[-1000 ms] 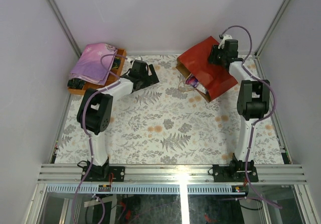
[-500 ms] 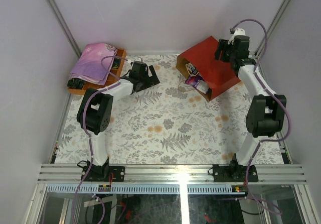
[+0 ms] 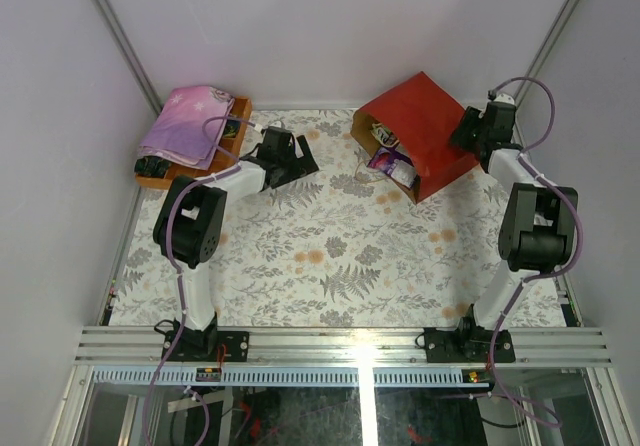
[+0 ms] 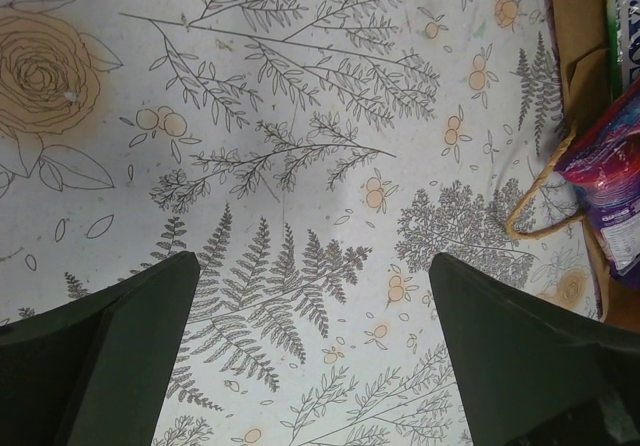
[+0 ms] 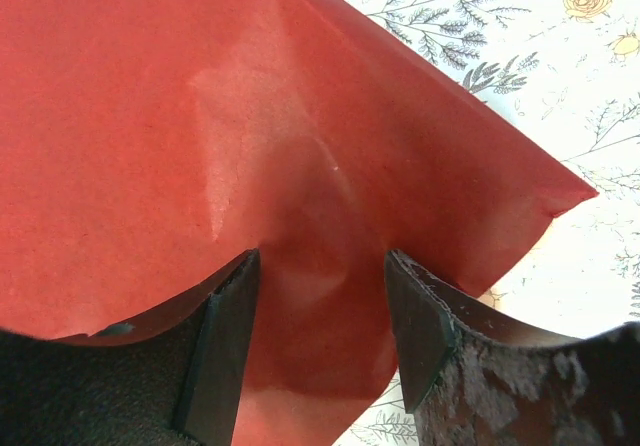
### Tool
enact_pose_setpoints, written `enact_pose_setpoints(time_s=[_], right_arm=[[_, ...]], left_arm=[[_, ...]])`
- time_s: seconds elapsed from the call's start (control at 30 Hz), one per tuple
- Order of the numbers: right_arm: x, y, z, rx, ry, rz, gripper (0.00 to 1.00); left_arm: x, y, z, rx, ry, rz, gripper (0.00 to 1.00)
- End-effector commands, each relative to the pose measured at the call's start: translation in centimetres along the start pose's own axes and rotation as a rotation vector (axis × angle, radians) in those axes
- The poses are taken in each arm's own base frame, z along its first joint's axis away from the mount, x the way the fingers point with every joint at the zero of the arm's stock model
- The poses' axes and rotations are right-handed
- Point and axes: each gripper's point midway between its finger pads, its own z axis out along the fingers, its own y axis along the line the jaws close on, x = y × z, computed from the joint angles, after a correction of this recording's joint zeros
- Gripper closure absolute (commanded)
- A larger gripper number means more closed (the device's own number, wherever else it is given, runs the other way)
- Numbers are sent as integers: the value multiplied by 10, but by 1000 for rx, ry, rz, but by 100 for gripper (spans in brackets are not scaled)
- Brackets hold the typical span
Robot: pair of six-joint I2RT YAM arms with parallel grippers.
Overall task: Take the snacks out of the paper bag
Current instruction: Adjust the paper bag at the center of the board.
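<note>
Left pincer (image 4: 312, 261) hangs wide open over the flowered table (image 4: 280, 116), holding nothing. Just past it is the mouth of the paper bag (image 3: 425, 131): a cord handle (image 4: 540, 216) loops out, and the snacks (image 4: 612, 181) sit in the opening, a purple-white one foremost. The bag lies far right with its closed end tipped up. My right pincer (image 5: 320, 266) straddles a fold of red paper there; clamped or not, I cannot tell. Far left, a pink cloth (image 3: 185, 126) lies on a wooden tray (image 3: 150, 178).
</note>
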Motion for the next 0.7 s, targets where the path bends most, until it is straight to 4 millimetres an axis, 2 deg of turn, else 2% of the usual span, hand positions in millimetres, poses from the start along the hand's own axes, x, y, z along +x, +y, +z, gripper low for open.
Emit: enact_pose_setpoints(time_s=[0.0,0.17,0.3,0.47,0.57,0.67], right_arm=[[-23,19,-11,-51,-54,22,40],[-74,25,-38,-31,-163,-10,32],[-95,10,-40,12,-202,-19,31],[-101,-12,-25,28,-195,31,35],[-94,-21,-15,36,-178,47,36],[-77,-32,-2,48,-154,61,37]], left_arm=[[-8,-9,-3,40,-41,3,0],[-8,-10,-3,42,-40,0,0],[-7,-14,-2,51,-37,-3,0],[-6,-16,-3,50,-35,6,0],[-5,-14,-3,42,-35,6,0],[-5,-14,-3,41,-35,6,0]])
